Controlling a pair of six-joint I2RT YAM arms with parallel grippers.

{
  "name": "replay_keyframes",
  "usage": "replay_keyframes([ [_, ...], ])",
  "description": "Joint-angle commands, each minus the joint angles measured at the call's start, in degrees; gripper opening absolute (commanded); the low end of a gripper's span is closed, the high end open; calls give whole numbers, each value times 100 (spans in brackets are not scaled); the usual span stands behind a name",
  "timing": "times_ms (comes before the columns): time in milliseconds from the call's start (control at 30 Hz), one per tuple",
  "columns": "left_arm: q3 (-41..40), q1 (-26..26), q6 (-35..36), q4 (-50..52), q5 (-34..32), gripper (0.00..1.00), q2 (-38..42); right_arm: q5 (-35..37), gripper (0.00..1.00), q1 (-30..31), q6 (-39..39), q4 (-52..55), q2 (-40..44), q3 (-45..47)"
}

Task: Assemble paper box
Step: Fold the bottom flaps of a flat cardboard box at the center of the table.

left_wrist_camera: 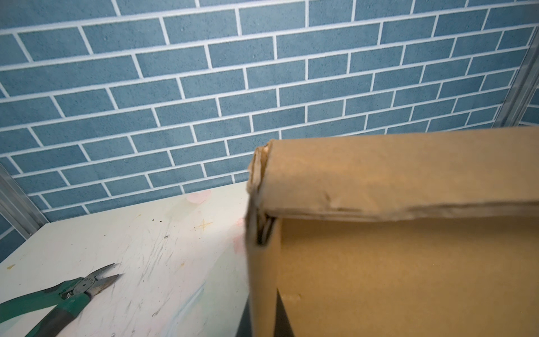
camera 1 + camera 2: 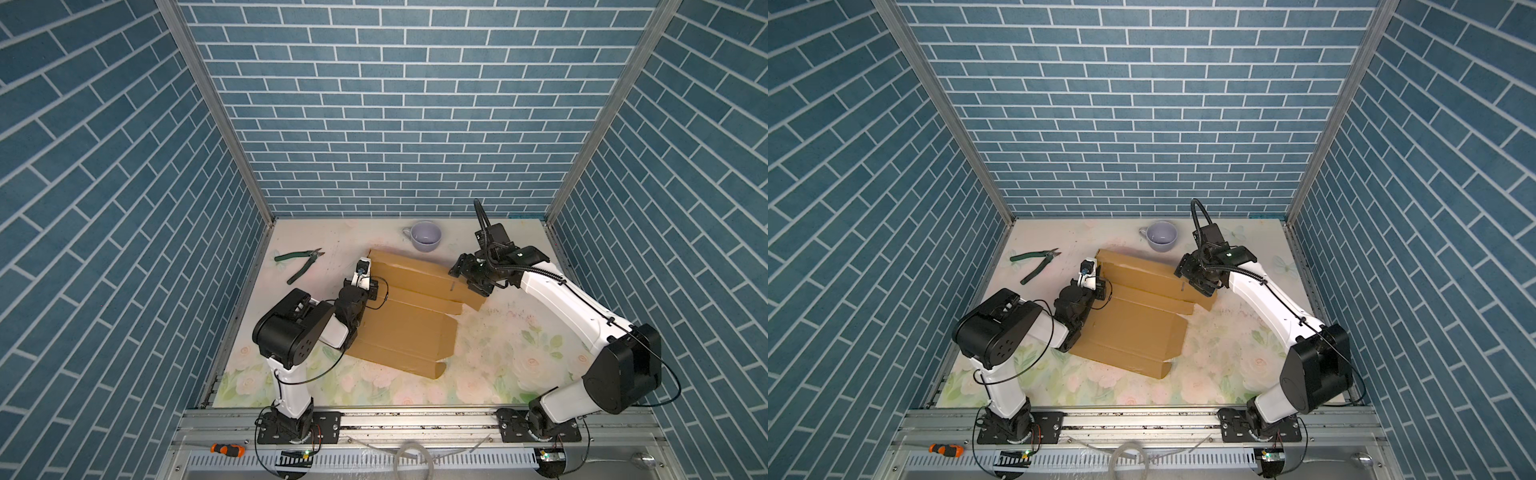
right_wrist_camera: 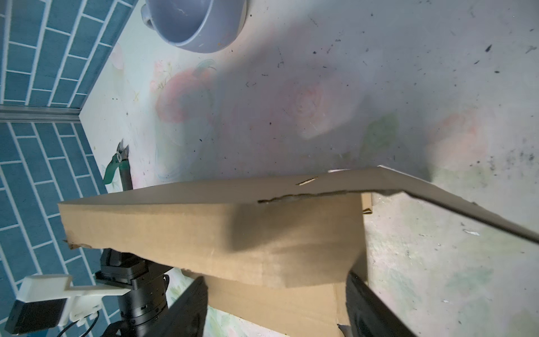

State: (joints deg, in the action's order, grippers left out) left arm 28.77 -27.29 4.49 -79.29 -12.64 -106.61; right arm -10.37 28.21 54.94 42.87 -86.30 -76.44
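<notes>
The paper box is a brown cardboard sheet, partly folded, lying mid-table in both top views. Its far wall is folded up and over. My left gripper is at the box's far left corner, shut on an upright side flap that runs between its dark fingers. My right gripper is at the right end of the far wall. Its jaws stand wide apart, open, either side of the folded cardboard, with the fingers not pressing on it. A loose end flap sticks out beyond that end.
A lilac cup stands at the back, just behind the box. Green-handled cutters lie at the back left. An orange-and-black screwdriver rests on the front rail. Blue brick walls close three sides.
</notes>
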Motion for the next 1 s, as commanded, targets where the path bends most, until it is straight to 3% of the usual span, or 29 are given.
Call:
replay_keyframes([
  [0,-73,-34,93,-124,51,0,140,129,76,-11,-253,292,-122,-451],
  [500,-73,-40,104,-122,56,0,140,7,85,-30,-482,53,-731,-683],
  [733,-74,-42,100,-124,70,0,141,-567,69,-36,-127,-692,-818,-571],
  [967,-64,-40,105,-123,69,0,132,-506,52,-37,-36,-748,-721,-379],
])
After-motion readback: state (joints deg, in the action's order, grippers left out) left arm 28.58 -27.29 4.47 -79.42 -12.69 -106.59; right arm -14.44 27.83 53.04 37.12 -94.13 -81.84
